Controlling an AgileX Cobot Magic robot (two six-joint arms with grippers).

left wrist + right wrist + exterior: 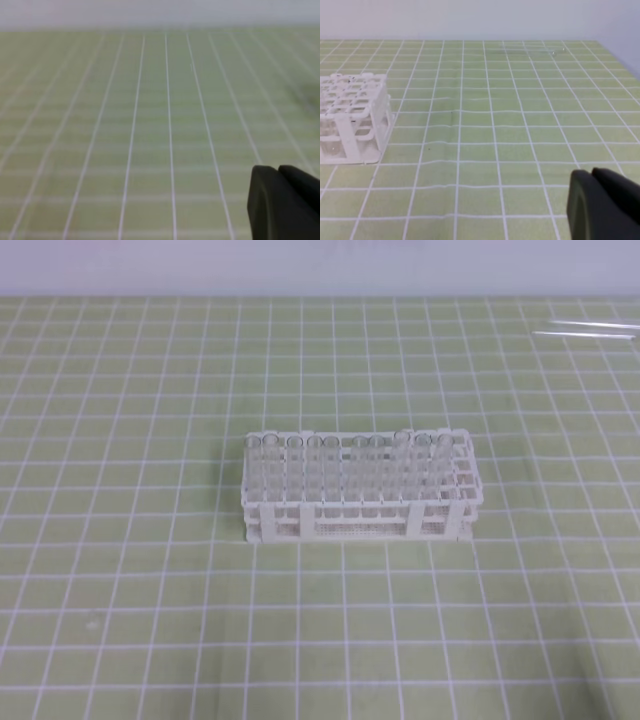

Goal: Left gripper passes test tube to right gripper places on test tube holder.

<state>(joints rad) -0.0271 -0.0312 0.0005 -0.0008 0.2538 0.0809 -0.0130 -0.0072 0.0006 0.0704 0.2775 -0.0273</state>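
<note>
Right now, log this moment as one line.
left gripper shut, empty | right gripper shut, empty | test tubes lying far right | test tube holder centre

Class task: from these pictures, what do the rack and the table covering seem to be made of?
Test tube holder: apparently white moulded plastic, matte; thin lattice walls and square holes suggest it. Table covering: probably a soft green mat printed with white gridlines; it looks slightly rippled in the right wrist view.

I can read no text, label, brand or number anywhere here. The green mat [120,540] under me carries only plain white grid lines.
</note>
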